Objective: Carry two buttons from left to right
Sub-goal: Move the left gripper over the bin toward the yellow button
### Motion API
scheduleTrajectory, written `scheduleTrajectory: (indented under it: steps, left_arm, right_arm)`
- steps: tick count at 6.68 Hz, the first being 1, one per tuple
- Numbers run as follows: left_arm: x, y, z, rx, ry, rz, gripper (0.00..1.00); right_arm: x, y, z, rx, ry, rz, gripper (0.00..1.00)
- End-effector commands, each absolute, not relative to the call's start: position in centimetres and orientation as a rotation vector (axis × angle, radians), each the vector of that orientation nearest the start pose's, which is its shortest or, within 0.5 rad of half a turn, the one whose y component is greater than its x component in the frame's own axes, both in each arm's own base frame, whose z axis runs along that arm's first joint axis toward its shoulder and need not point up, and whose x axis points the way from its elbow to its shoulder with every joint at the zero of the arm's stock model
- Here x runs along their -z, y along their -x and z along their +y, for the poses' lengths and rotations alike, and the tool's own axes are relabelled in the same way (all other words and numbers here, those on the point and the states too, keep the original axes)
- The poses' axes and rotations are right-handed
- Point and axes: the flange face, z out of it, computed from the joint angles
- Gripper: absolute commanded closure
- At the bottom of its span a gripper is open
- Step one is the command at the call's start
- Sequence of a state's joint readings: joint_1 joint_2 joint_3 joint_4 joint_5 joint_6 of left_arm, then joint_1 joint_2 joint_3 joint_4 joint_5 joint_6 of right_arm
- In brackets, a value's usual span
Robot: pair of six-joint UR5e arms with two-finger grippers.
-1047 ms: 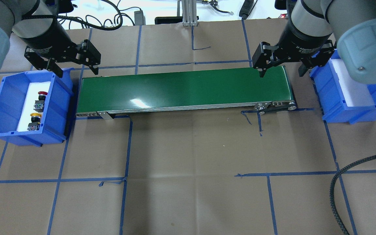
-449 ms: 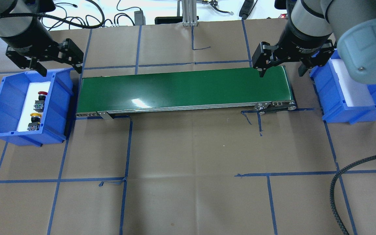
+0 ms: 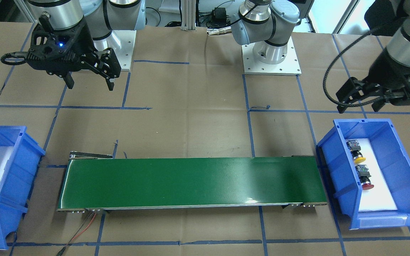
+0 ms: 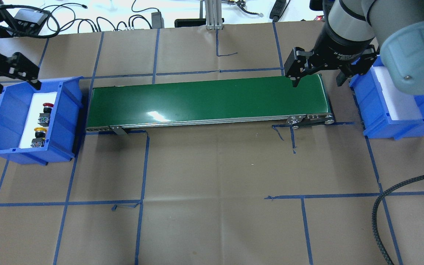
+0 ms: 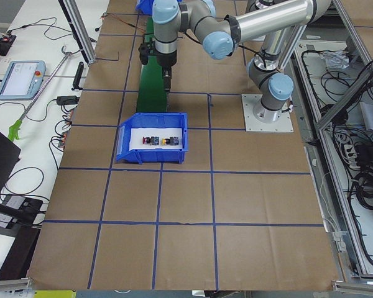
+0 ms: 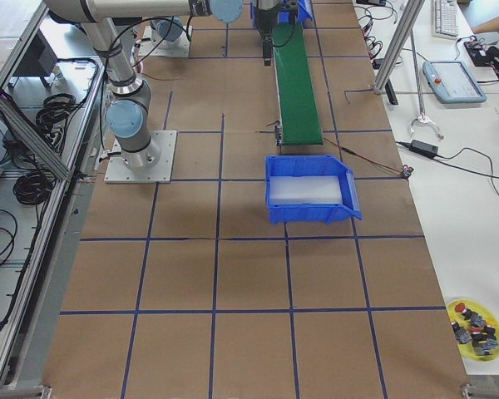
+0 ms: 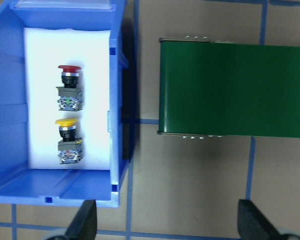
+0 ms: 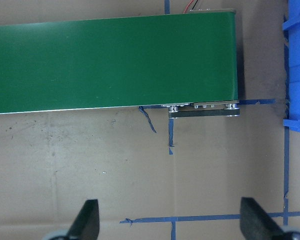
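Observation:
Two buttons lie on white foam in the left blue bin: a red-capped one and a yellow-capped one. They also show in the front view, the red one and the yellow one, and in the left wrist view, the red one and the yellow one. My left gripper is open and empty, above the bin's far edge. My right gripper is open and empty, above the right end of the green conveyor belt.
A second blue bin with bare white foam stands right of the belt. A black braided cable curls at the near right of the table. Blue tape lines cross the brown paper cover.
My left gripper has moved left, from the gap between the bin and the belt to the bin's far left edge. The right arm has not moved.

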State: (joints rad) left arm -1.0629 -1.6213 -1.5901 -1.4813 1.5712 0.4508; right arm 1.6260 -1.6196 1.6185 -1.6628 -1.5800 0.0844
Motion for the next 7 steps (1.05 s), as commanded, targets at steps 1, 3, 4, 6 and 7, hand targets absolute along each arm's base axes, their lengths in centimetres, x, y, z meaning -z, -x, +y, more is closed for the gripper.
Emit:
scheduleTrajectory:
  steps: [1, 3, 4, 6, 7]
  left_arm:
    - [-44.1, -19.9, -51.3, 0.013, 0.063, 3.145, 0.00]
    - [-41.2, -21.2, -52.0, 0.065, 0.081, 3.124, 0.00]
    - [-39.4, -21.8, -52.7, 0.057, 0.081, 3.128, 0.00]
    - [-35.7, -22.0, -53.2, 0.088, 0.081, 3.119, 0.00]
    - [-33.3, -21.7, -52.7, 0.083, 0.081, 3.122, 0.00]
  right_arm:
    - [-49.8, -15.9, -47.2, 0.148, -0.046, 3.140, 0.00]
    - [-49.8, -15.9, -47.2, 0.148, -0.046, 3.140, 0.00]
    - [-49.8, -15.9, -47.1, 0.150, -0.046, 3.140, 0.00]
    - [-49.8, -15.9, -47.2, 0.148, -0.046, 3.140, 0.00]
    - [-49.8, -15.9, -47.2, 0.148, -0.046, 3.140, 0.00]
